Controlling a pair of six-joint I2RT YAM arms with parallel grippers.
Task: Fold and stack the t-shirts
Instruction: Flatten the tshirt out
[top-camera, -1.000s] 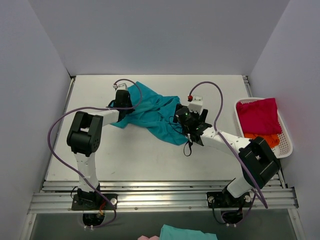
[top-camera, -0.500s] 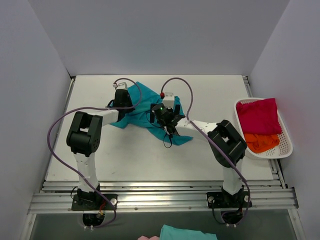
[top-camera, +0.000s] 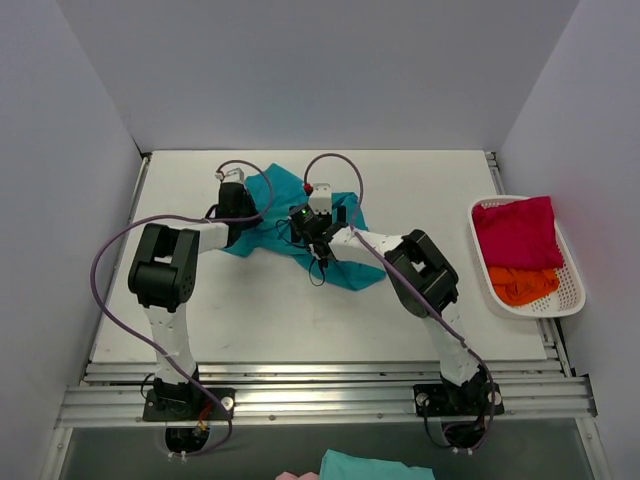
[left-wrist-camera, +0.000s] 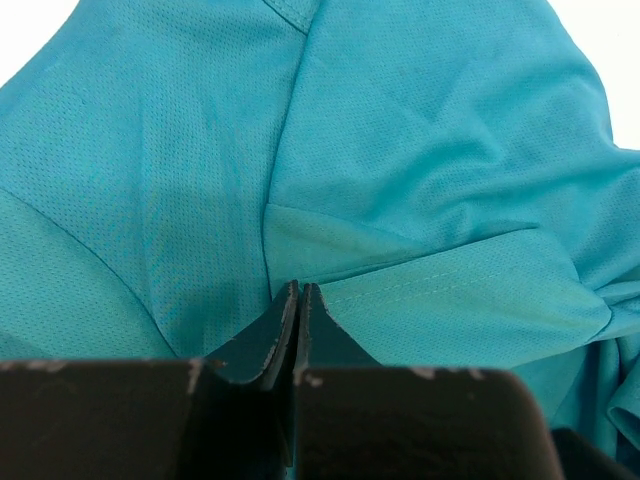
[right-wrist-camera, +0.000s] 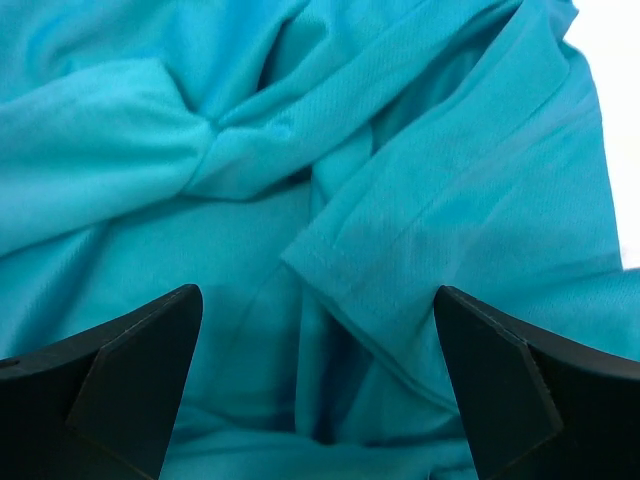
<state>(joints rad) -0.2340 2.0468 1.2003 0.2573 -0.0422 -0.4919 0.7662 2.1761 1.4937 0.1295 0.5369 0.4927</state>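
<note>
Two black fingers of the left gripper are pressed flat together, their tips just over a stitched hem fold of the teal-blue t-shirt. In the overhead view this gripper sits at the upper-left edge of the shirt, left of frame centre.

The right gripper hangs with its jaws spread wide and nothing between them. In its wrist view one finger stands at the lower left and the other at the lower right, above a twisted bunch of the same cloth and a double-stitched hem. Seen from above, it hovers over the middle of the shirt, close beside the left gripper.

The shirt lies crumpled on the white table, in the upper middle of the overhead frame. At the right edge, a white basket holds the crimson-pink t-shirt above the orange t-shirt.

No lettering on the shirts or arms can be read.
</note>
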